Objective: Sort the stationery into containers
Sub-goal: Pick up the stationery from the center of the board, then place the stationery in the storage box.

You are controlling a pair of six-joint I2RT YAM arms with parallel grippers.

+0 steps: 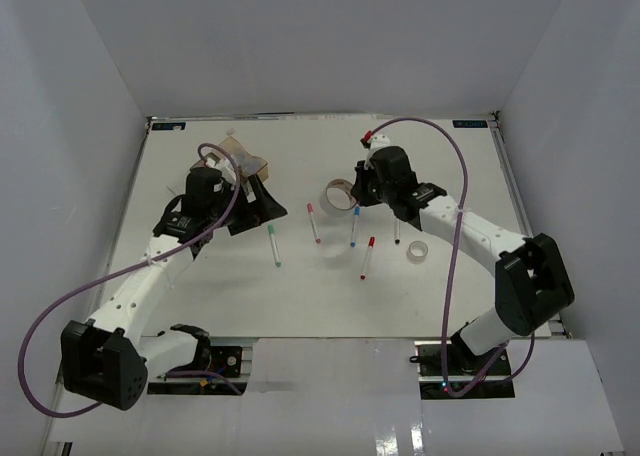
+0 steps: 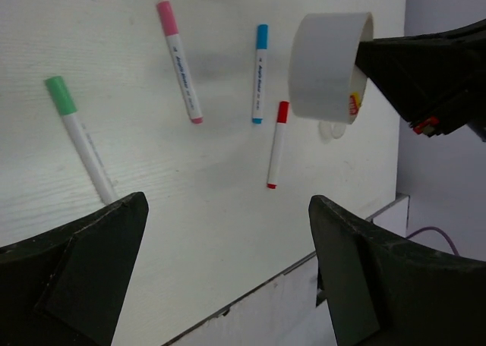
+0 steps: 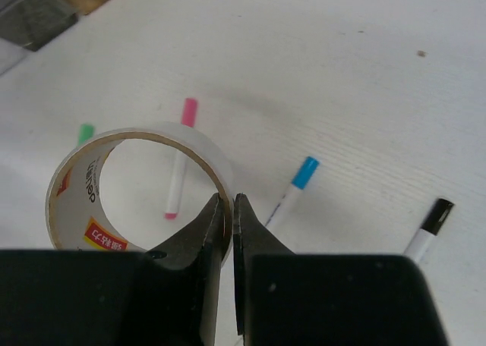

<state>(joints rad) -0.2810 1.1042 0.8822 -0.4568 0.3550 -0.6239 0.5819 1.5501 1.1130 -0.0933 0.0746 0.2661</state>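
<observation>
My right gripper [image 1: 356, 194] is shut on the wall of the silvery tape ring [image 1: 338, 192], holding it above the table; the pinch shows in the right wrist view [image 3: 228, 217] on the ring [image 3: 72, 180]. Markers lie below it: green [image 1: 274, 244], pink [image 1: 314, 222], blue [image 1: 354, 226], red [image 1: 367, 257], black [image 1: 397, 232]. The small clear tape roll [image 1: 417, 250] lies to the right. My left gripper [image 1: 256, 212] is open and empty beside the containers [image 1: 243, 160], an amber-brown box among clear ones. The left wrist view shows the ring [image 2: 326, 65]. No round tubs are visible.
White walls enclose the table on three sides. The table's front edge [image 2: 258, 289] runs near the bases of my arms. The containers' corner shows at the top left of the right wrist view [image 3: 45, 4].
</observation>
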